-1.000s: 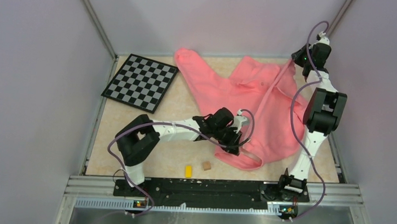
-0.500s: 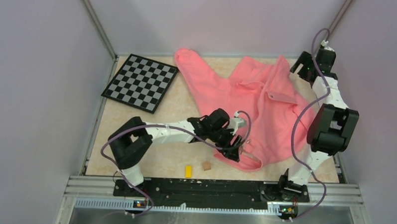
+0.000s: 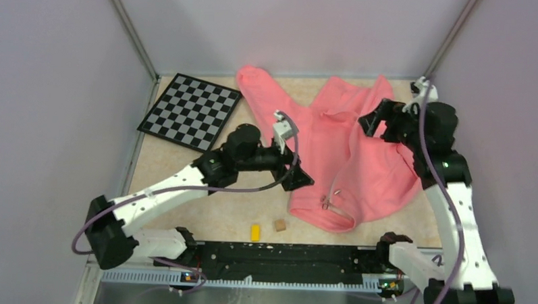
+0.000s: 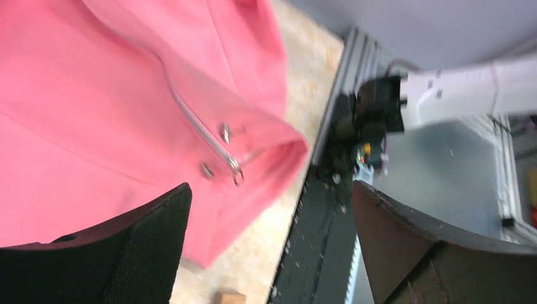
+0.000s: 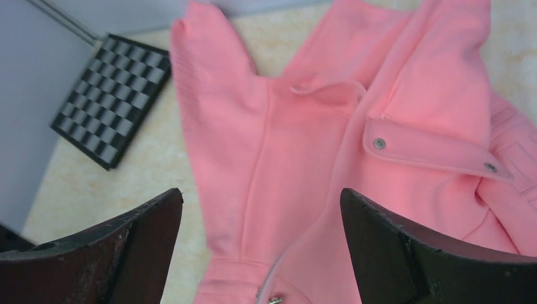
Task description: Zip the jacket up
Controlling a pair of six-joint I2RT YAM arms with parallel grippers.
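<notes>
Now L gripper (image 3: 297,177) off jacket (image 3: 370,172), R gripper (image 3: 371,122) too, jaws apart

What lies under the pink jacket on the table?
The jacket rests on the beige table, which shows beside it. Anything beneath the fabric is covered and cannot be seen. The yellow block and the wooden block lie near its hem, not under it.

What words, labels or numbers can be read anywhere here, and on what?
None can be read.
The jacket shows no label or print.
The checkerboard bears only squares.
The yellow block and brown block look blank, though they are too small to be sure.
</notes>
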